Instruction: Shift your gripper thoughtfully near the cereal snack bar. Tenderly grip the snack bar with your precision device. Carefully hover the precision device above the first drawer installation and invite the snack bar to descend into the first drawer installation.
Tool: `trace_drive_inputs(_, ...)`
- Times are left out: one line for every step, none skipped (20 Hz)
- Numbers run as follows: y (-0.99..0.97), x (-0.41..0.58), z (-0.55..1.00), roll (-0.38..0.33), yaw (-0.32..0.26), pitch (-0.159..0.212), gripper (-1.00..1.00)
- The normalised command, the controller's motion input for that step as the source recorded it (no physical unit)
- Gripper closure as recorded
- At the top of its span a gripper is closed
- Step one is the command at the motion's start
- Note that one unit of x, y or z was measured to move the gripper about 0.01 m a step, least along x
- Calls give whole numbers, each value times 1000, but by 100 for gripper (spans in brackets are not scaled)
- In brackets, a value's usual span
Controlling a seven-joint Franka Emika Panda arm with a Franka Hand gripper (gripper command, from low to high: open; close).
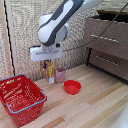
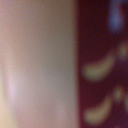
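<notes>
exterior view: the gripper hangs directly over the cereal snack bar, its white crossbar just above the packet's top edge and its short fingers reaching down around it. whether the jaws are pressed on the packet or only bracketing it cannot be told; the wrist view is a close blur of pale and dark red. the snack bar is upright, at or just above the wooden table, with the pink cup touching or just beside it on the exterior view's right. on end, the packet offers its thin faces to a top-down pinch, which seems to explain the vertical approach. beyond the cup from the snack bar lies a red bowl; a red basket sits nearer the camera. well off toward the exterior view's right, the first drawer installation waits above a shorter drawer. a woven screen backs the scene.
</notes>
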Motion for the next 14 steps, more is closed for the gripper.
trace_drive_inputs(29,0,886,-60,-95,108,100)
trace_drive_inputs(49,0,866,-76,-102,102,100)
trace_drive_inputs(66,0,903,-83,-86,81,100)
trace_drive_inputs(54,0,894,-88,-84,85,100)
trace_drive_inputs(14,0,914,-79,-81,88,100)
trace_drive_inputs(0,6,946,-59,-65,101,100)
trace_drive_inputs(0,17,946,-60,-69,103,100)
trace_drive_inputs(0,43,951,-63,-72,96,100)
trace_drive_inputs(0,100,960,-64,-86,93,100)
trace_drive_inputs(0,120,969,-63,-90,89,100)
trace_drive_inputs(0,129,963,-64,-96,92,100)
trace_drive_inputs(0,166,971,-68,-102,84,100)
trace_drive_inputs(0,157,983,-62,-99,83,100)
trace_drive_inputs(0,166,980,-68,-97,79,100)
